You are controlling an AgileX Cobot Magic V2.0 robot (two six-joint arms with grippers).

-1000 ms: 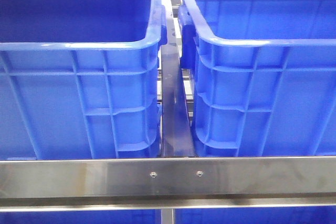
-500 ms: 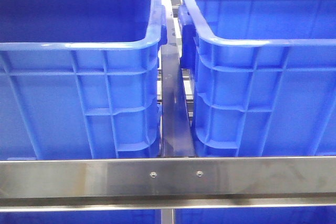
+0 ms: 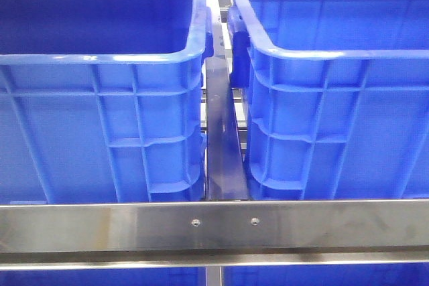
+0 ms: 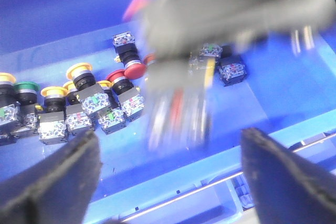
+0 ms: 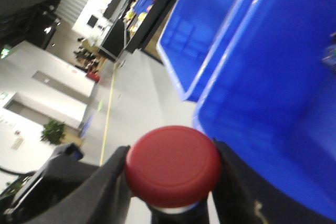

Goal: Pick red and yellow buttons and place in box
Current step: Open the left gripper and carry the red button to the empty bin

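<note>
My right gripper (image 5: 172, 166) is shut on a red button (image 5: 173, 162), its round cap held between the two dark fingers beside a blue box (image 5: 278, 103). My left gripper (image 4: 170, 182) hangs open above the inside of a blue box (image 4: 294, 87), with nothing between its fingers. On that box's floor lie several buttons: red ones (image 4: 133, 70), yellow ones (image 4: 79, 70) and a green one (image 4: 25, 86). A blurred grey arm (image 4: 226, 9) crosses above them. In the front view only a small dark bit of a gripper shows at the top edge, and the buttons are hidden.
Two tall blue boxes (image 3: 100, 98) (image 3: 335, 98) stand side by side behind a steel rail (image 3: 214, 226), with a narrow metal strip (image 3: 221, 138) between them. More blue boxes (image 5: 210, 19) and an open floor show in the right wrist view.
</note>
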